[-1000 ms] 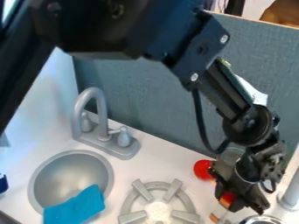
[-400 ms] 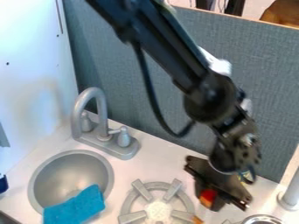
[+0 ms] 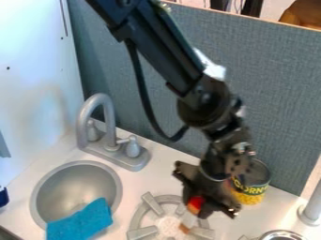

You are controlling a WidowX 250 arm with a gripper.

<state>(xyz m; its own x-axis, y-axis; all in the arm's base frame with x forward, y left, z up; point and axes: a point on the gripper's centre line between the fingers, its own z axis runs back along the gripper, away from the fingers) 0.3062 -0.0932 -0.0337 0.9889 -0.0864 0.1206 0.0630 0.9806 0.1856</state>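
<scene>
At the bottom of the frame, the grey burner (image 3: 145,232) has raised bars, and an orange-brown piece (image 3: 184,228) shows over it; I cannot tell whether the two touch. If they do, a low pass could snag that piece on a bar and twist the held thing. Just above, lower centre, the gripper (image 3: 201,209) looks clamped on the red-and-orange thing (image 3: 195,203), most of which its dark body hides; should the hold be off-centre, the thing might tip or slip out and roll between the bars. Right of the gripper, the yellow-labelled can (image 3: 251,183) stands so close that a swing or turn that way could knock it over. Farther back, the grey panel (image 3: 285,122) leaves the wrist little room should it go backward.
</scene>
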